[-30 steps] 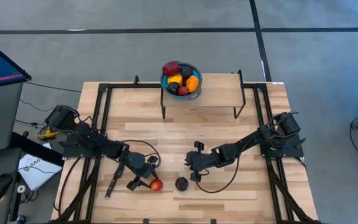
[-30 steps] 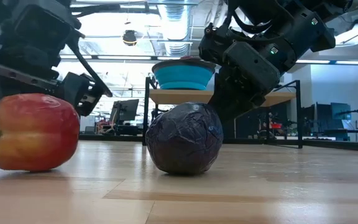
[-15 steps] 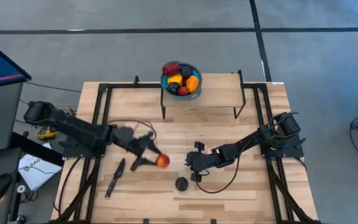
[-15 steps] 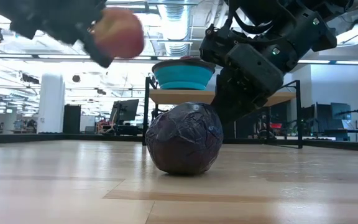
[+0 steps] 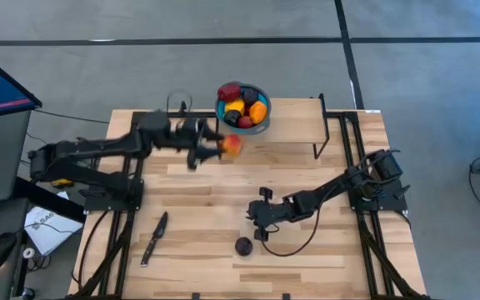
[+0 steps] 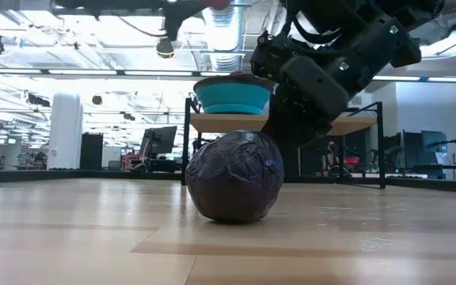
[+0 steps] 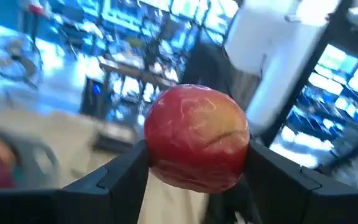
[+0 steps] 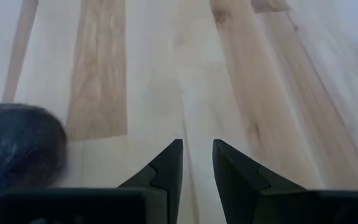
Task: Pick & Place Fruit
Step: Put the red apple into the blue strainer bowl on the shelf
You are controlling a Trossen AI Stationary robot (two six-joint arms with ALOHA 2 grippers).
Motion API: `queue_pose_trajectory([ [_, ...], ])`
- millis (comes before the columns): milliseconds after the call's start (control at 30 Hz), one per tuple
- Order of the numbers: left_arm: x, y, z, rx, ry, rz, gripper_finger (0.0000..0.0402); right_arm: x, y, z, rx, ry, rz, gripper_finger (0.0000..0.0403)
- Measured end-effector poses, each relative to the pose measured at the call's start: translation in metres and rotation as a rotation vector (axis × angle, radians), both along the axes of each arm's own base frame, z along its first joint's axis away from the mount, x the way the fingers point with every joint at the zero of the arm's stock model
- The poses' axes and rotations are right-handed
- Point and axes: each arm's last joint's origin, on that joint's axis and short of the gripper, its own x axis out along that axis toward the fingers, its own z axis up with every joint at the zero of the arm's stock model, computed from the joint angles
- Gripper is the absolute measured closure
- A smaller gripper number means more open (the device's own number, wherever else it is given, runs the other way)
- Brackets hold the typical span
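The red-and-yellow fruit (image 5: pixel 234 145) is in the air just left of and below the blue bowl (image 5: pixel 242 106), and my left gripper (image 5: pixel 223 146) is shut on it. The bowl stands on a raised wooden shelf (image 5: pixel 290 125) and holds several red, yellow, orange and dark purple fruits. One dark purple fruit (image 5: pixel 242 246) rests on the table near the near edge. My right gripper (image 5: pixel 261 215) hovers just behind it, fingers a narrow gap apart, touching nothing. My left gripper (image 7: pixel 197 163) pinches the red-and-yellow fruit (image 7: pixel 196 146) between its two fingers (image 7: pixel 129 177), one on each of its opposite sides. The fingers come roughly level from the table's left. The fruit is lifted clear of the table.
A dark knife (image 5: pixel 153 238) lies on the table near the left near corner. The shelf's black legs (image 5: pixel 220 148) stand on the table under the bowl. Black frame rails (image 5: pixel 136 158) run along both sides, and a cable loops near the right gripper.
My left gripper, shut on the red-and-yellow fruit, has lifted it off the table from beside the knife. It has carried the fruit up and toward the far edge, to just beside the bowl. The knife has stayed where it was. The right arm has kept still.
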Motion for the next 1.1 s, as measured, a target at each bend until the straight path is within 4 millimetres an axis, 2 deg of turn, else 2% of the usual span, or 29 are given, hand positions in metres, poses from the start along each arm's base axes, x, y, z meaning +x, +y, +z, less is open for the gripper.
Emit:
queue_pose_trajectory([
  [100, 0.015, 0.033, 0.021, 0.006, -0.026, 0.061, 0.0168, 0.001, -0.004, 0.0, 0.001, -0.004, -0.012, 0.0321],
  [167, 0.027, 0.057, 0.027, -0.032, -0.012, 0.117, 0.0166, 0.002, -0.006, 0.0, 0.002, -0.006, -0.016, 0.0321],
  [300, 0.048, 0.106, 0.025, -0.142, 0.039, 0.215, 0.0164, 0.003, -0.005, 0.001, 0.006, -0.018, -0.016, 0.0321],
  [433, 0.051, 0.14, 0.014, -0.25, 0.076, 0.272, 0.0163, 0.004, -0.005, 0.002, 0.009, -0.028, -0.016, 0.0321],
  [567, 0.046, 0.151, 0.008, -0.303, 0.108, 0.287, 0.0163, 0.003, -0.002, 0.002, 0.01, -0.031, -0.009, 0.0321],
  [700, 0.044, 0.151, 0.001, -0.336, 0.17, 0.295, 0.0163, 0.003, -0.001, 0.003, 0.014, -0.04, -0.007, 0.0321],
  [1100, 0.045, 0.15, -0.004, -0.311, 0.203, 0.347, 0.016, 0.004, -0.001, 0.004, 0.018, -0.055, -0.007, 0.0321],
])
